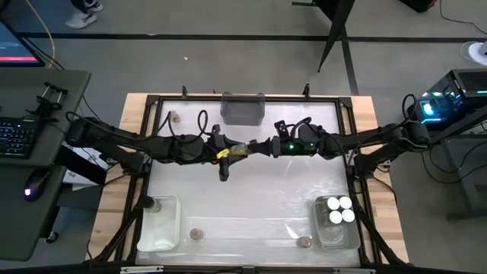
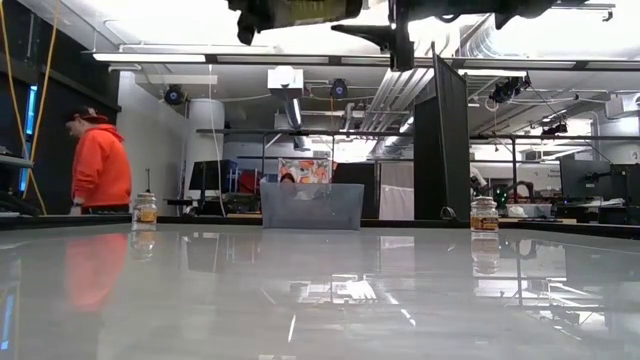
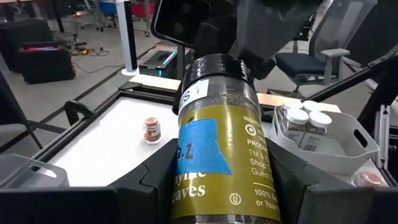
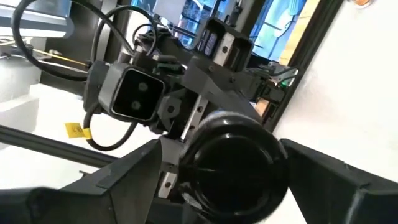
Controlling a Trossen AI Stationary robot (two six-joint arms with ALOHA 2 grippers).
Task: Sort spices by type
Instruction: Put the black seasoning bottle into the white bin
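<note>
Jaws of left gripper point(image 1: 232, 151) hold dark-lidded jar point(image 3: 217, 137), right gripper point(image 1: 268, 146) wide around its lid, bins below.

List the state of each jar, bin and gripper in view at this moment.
Yellow-label jar: lifted mid-air, black lid on, between both grippers.
Left gripper: shut on the jar body.
Right gripper: fingers either side of the lid end.
White-lidded jars: upright in right bin.
Left bin: one jar in its corner.
</note>
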